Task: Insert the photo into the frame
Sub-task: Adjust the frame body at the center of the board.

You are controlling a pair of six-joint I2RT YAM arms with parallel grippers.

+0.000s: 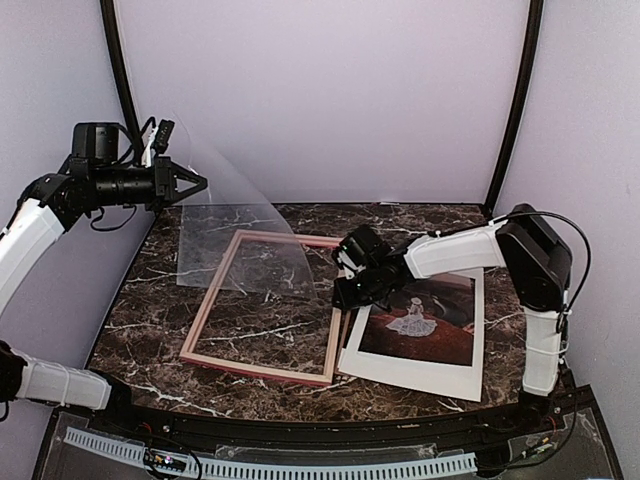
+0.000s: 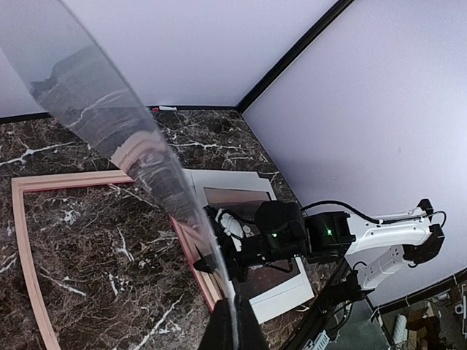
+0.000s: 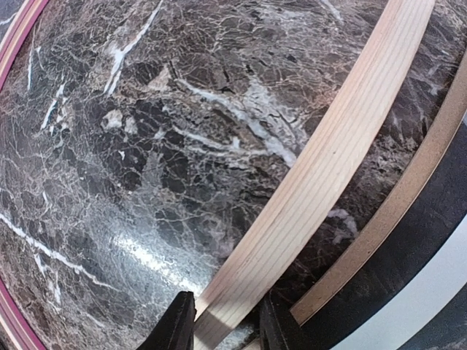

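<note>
The pink wooden frame lies flat on the marble table, left of centre. To its right lies the photo, face up, a white figure on dark red, with a white margin around it. My right gripper is down at the frame's right rail, between frame and photo. In the right wrist view its jaws straddle the pale wood rail, closed onto it. My left gripper is raised at the back left, shut on a clear flexible sheet that hangs down over the frame's far corner. The left wrist view shows that sheet rising from the gripper.
A thin tan board edge runs beside the frame rail, under the photo's side. The right arm reaches across the photo's upper part. Lavender walls and black corner posts close in the table.
</note>
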